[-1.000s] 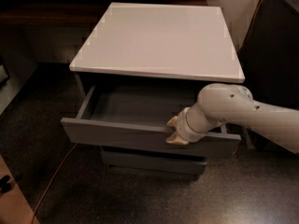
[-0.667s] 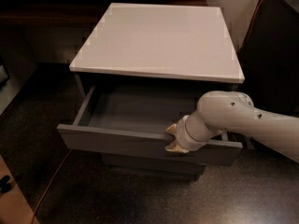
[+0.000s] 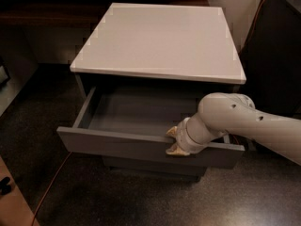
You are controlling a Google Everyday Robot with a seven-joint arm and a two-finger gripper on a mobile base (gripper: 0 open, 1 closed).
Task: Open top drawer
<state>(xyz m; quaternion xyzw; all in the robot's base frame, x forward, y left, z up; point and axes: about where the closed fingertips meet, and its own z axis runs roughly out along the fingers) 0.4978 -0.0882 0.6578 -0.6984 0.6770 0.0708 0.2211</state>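
The top drawer (image 3: 131, 147) of a small cabinet is pulled well out, showing its shallow grey, empty interior (image 3: 141, 109). Its flat dark grey front panel runs across the lower middle of the camera view. My gripper (image 3: 173, 141) is at the right part of that panel's top edge. One tan fingertip (image 3: 172, 132) is inside the drawer and the other on the outer face, pinching the panel. My white arm (image 3: 235, 119) comes in from the right.
The cabinet has a white flat top (image 3: 160, 36). A lower grey drawer (image 3: 150, 166) shows shut under the open one. An orange cable (image 3: 51, 187) lies on the dark floor at the lower left. A dark unit (image 3: 277, 55) stands at the right.
The top drawer has slid further out toward the camera, with my gripper moving along with its front panel.
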